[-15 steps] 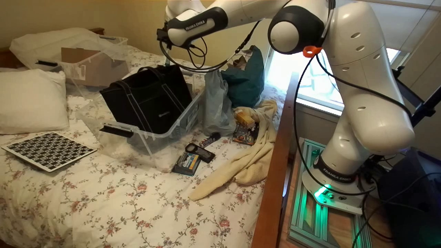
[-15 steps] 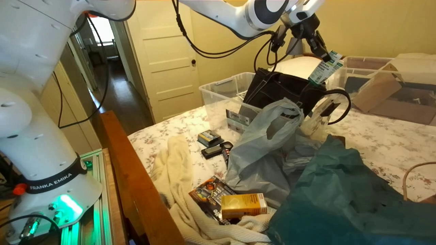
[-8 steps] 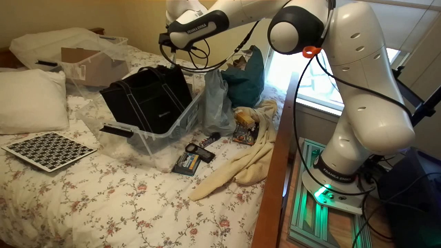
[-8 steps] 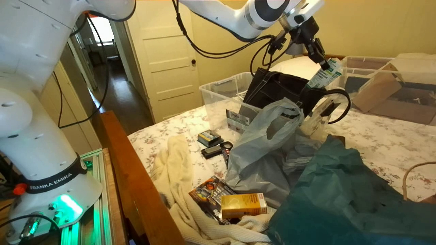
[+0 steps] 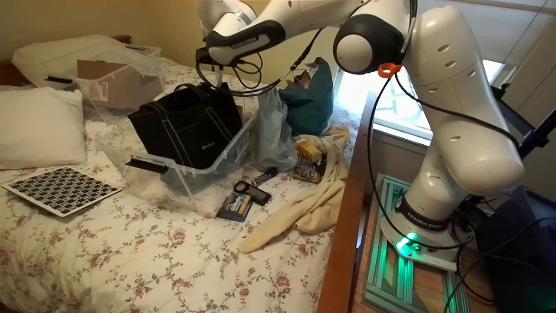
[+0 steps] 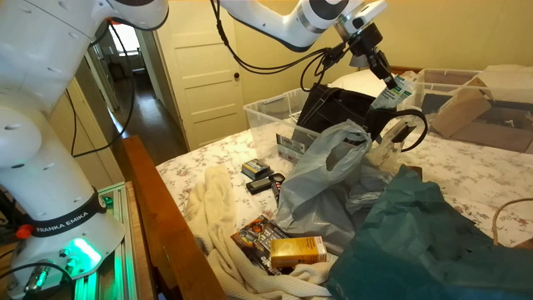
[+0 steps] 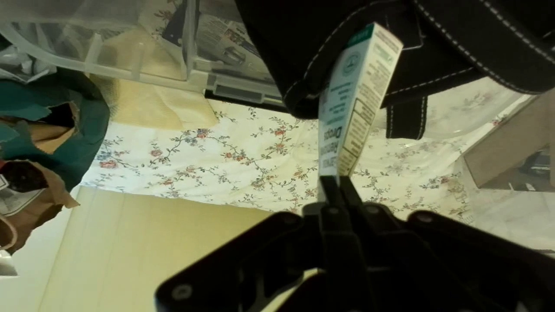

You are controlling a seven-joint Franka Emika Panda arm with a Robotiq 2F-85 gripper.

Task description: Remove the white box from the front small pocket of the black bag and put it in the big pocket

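The black bag (image 5: pixel 186 130) leans in a clear plastic bin (image 5: pixel 197 170), and its handles stand at the top. It also shows in an exterior view (image 6: pixel 339 106) and in the wrist view (image 7: pixel 438 65). My gripper (image 6: pixel 391 84) is shut on one end of the white box (image 6: pixel 390 96) with green ends. The box is tilted, its lower end close by the side of the bag. In the wrist view the box (image 7: pixel 362 95) reaches from the fingertips (image 7: pixel 329 190) over the bag's stitched edge. I cannot tell whether it touches the bag. The bag's inside is hidden.
A grey plastic bag (image 6: pixel 320 196) and a green bag (image 6: pixel 416 250) stand beside the bin. Small packages, including a yellow box (image 6: pixel 297 251), lie near a cream blanket (image 6: pixel 220 200). Another clear bin with cardboard (image 5: pixel 110 82) stands behind. A wooden bed rail (image 5: pixel 347 226) runs before the robot base.
My gripper has moved down and a little to the left in the exterior view where the box shows, carrying the box closer to the bag. The grip stays shut.
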